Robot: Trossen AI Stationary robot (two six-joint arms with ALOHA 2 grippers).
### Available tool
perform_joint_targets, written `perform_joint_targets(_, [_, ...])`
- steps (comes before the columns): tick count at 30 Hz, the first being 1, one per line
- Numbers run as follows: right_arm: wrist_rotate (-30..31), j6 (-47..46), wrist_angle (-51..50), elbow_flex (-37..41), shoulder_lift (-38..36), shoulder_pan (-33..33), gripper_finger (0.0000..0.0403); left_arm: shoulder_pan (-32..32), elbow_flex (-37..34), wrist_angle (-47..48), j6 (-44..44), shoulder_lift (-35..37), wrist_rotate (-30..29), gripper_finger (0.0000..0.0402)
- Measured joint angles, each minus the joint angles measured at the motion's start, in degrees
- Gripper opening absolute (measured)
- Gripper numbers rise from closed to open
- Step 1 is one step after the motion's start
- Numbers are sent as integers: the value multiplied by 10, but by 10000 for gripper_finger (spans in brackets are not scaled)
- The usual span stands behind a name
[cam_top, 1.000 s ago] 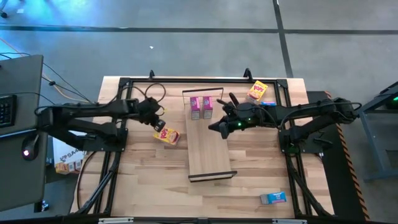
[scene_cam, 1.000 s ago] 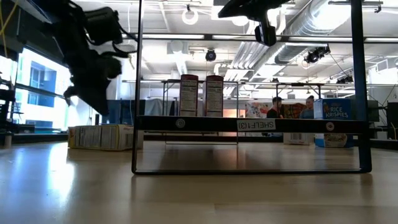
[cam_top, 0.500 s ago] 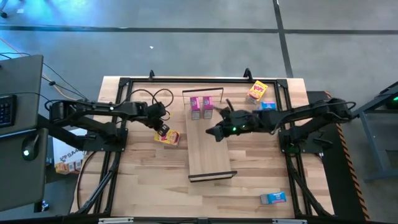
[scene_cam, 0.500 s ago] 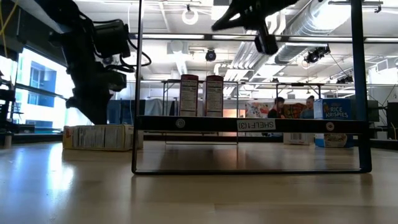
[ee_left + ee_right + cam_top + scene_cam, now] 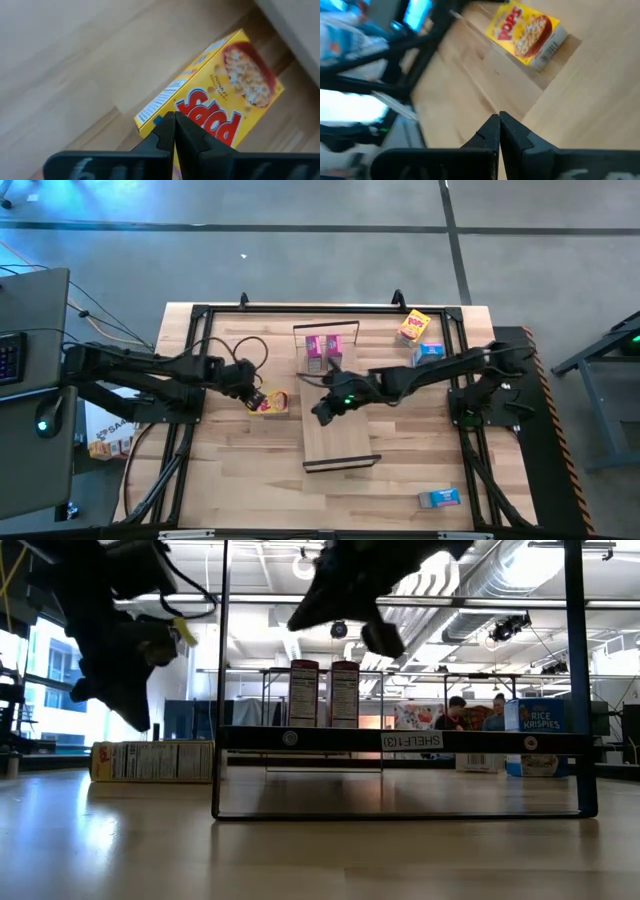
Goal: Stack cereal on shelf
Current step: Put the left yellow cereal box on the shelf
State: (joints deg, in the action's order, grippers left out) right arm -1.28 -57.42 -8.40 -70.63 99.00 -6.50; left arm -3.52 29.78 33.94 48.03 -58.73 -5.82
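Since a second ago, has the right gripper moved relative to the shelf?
Yes. The right gripper, shut, has swung from beside the shelf's right edge, near the pink boxes, across the plank toward its left edge.

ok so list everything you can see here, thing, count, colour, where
pink cereal boxes: two, pink, upright side by side at the far end of the shelf
yellow cereal box: one, yellow with red print, lying flat on the table left of the shelf
second yellow cereal box: one, yellow, far right of the table
blue cereal box: one, light blue, just in front of that second yellow box
second blue cereal box: one, light blue, flat at the near right corner
shelf: one, pale wood with black end frames, mid-table
table: one, butcher-block wood
people: two, far in the room behind
left gripper: shut, at the flat yellow box
right gripper: shut, over the shelf
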Motion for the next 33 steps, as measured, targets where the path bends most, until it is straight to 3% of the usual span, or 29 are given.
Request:
perform_joint_targets(7, [-37, 94, -120, -147, 112, 25, 0, 3, 0, 39, 14, 109, -40, 0])
perform_joint_targets(14, [-36, 129, -192, -253, 194, 42, 0, 13, -1, 189, 92, 115, -28, 0])
perform_joint_targets(23, [-18, 128, -172, -271, 254, 44, 0, 33, -2, 196, 94, 72, -18, 0])
perform_joint_targets(33, [23, 407, -153, -272, 262, 46, 0, 41, -2, 167, 15, 41, -18, 0])
